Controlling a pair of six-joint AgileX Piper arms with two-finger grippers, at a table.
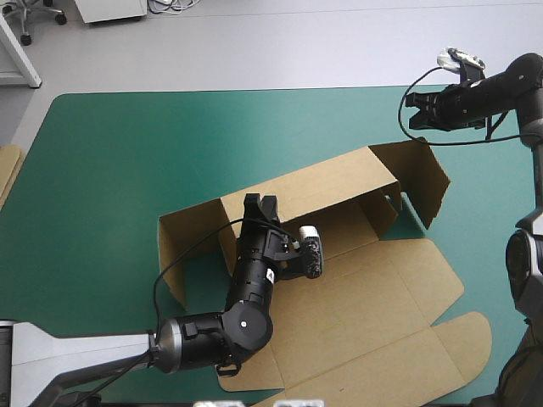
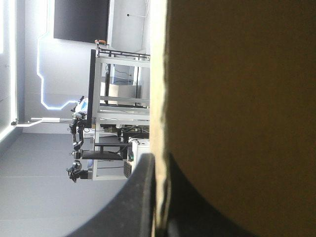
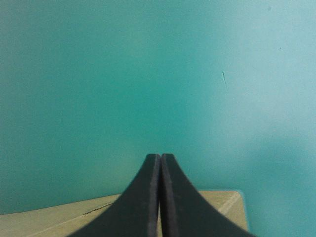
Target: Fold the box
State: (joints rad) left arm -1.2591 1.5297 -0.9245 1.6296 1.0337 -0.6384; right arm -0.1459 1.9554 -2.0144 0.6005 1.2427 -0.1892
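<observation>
The left end effector (image 1: 261,202), mid-frame, pinches the brown cardboard box (image 1: 382,288); the right end effector (image 1: 414,110), upper right, is squeezed together.

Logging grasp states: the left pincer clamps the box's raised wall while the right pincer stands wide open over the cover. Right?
No: the right pincer is shut, empty, over the teal-green cover, as the right wrist view shows. The left pincer does clamp the raised wall of the box.

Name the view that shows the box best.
High view: most of the box, back wall raised, lid flat. Left wrist view shows only the wall edge in the left gripper; right wrist view, a strip by the right gripper.
</observation>
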